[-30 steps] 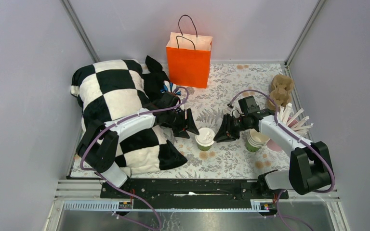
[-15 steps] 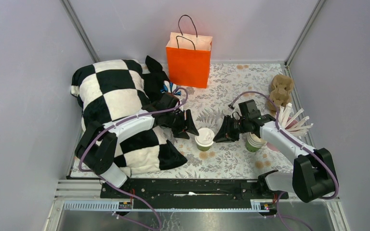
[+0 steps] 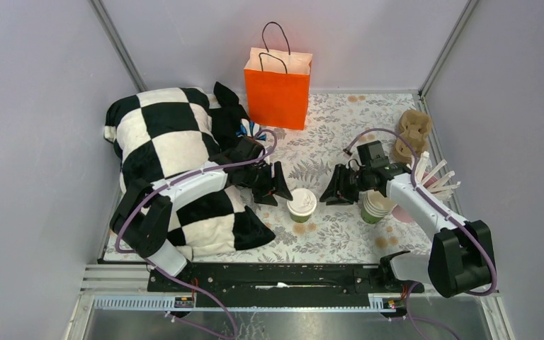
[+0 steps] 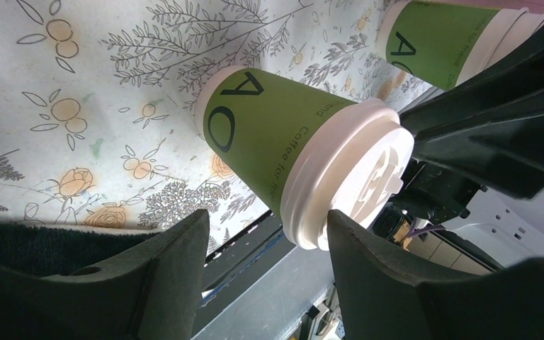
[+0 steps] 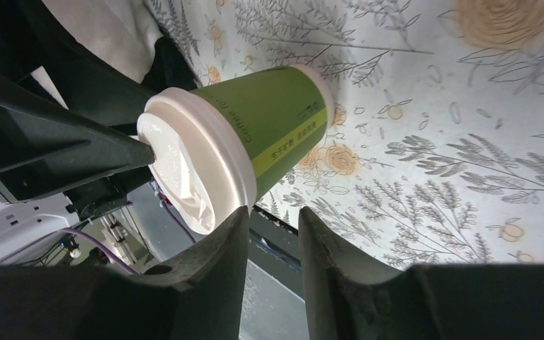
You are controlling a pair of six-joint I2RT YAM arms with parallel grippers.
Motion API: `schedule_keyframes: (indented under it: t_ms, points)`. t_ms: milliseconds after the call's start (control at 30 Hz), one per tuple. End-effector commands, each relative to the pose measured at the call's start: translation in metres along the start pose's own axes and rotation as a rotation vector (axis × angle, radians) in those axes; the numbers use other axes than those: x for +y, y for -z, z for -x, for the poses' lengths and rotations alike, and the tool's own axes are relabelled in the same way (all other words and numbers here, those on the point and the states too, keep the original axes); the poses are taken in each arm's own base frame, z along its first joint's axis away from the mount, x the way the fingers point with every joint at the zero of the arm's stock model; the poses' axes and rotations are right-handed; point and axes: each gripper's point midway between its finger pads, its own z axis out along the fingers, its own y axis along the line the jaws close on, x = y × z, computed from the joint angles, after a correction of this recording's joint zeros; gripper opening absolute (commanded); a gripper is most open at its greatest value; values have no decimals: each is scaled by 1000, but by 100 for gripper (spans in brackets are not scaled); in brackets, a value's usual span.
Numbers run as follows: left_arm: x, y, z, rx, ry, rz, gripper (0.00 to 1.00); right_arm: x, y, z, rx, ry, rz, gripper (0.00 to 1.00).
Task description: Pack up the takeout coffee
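The takeout coffee [image 3: 302, 204], a green paper cup with a white lid, stands upright on the flowered cloth between my two grippers. My left gripper [image 3: 282, 188] sits just left of it, open. In the left wrist view the takeout coffee [image 4: 283, 142] lies ahead of the left gripper [image 4: 268, 219], its lid close to the right finger [image 4: 375, 276], nothing held. My right gripper [image 3: 326, 195] is a short way right of the cup. The right wrist view shows the takeout coffee [image 5: 255, 142] beyond the right gripper [image 5: 273, 216], whose jaws stand narrowly apart around nothing.
An orange paper bag [image 3: 278, 88] stands open at the back. A stack of lidless green cups [image 3: 375, 207] and a pink cup of white sticks [image 3: 425, 193] stand under the right arm. A cardboard carrier [image 3: 412, 133] lies back right. A checkered cushion [image 3: 166, 152] fills the left.
My right gripper has drawn back to the right, away from the cup's lid. The left gripper and the cup have hardly moved.
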Motion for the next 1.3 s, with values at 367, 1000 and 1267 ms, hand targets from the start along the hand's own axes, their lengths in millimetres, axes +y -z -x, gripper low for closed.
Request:
schedule_keyframes:
  t_ms: [367,1000,1267]
  points:
    - [-47,33,24,-77,-105,-30,83,2,33,17,-17,117,-95,59]
    - [-46,184,16,-627,-194,53,99,75,-3,7,126,707,-469,100]
    - [-43,182,10,-604,-186,52,99,64,-10,3,156,738,-536,100]
